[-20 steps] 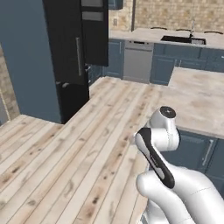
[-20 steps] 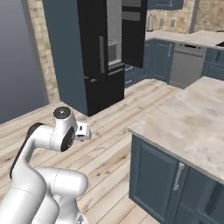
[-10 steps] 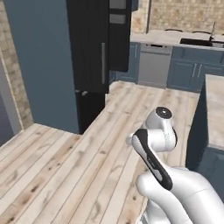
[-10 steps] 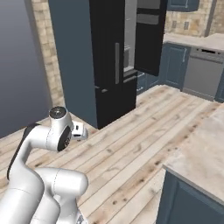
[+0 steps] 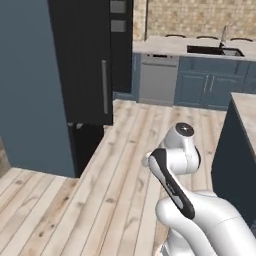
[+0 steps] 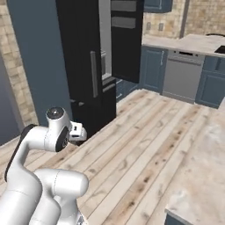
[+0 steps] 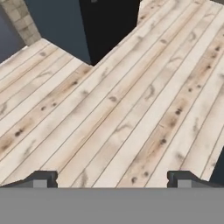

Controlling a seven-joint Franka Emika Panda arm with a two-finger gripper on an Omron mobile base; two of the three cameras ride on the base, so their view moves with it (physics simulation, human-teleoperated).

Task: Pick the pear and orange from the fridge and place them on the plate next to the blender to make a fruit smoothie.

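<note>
The fridge (image 5: 85, 65) is a tall black-fronted unit with its right door partly open and a grey vertical handle (image 5: 104, 86). It stands ahead to the left, also seen in the right base view (image 6: 83, 66), and its lower corner shows in the hand view (image 7: 109, 22). My arm is folded close to the base, the hand (image 6: 77, 131) pointing down at the wooden floor short of the fridge. My gripper (image 7: 113, 179) is open, with nothing between its fingertips (image 7: 41, 179). The pear, orange, plate and blender are out of view.
A blue-grey wall panel (image 5: 25, 85) flanks the fridge on the left. The dark fridge door stands ajar beyond it. A dishwasher (image 5: 157, 80) and sink counter (image 5: 212, 50) line the back wall. An island counter (image 6: 202, 176) is close on my right. Wooden floor (image 7: 131, 109) lies open ahead.
The whole picture has shifted: the base has driven nearer the fridge, which now looks larger and closer. The arm keeps its folded pose.
</note>
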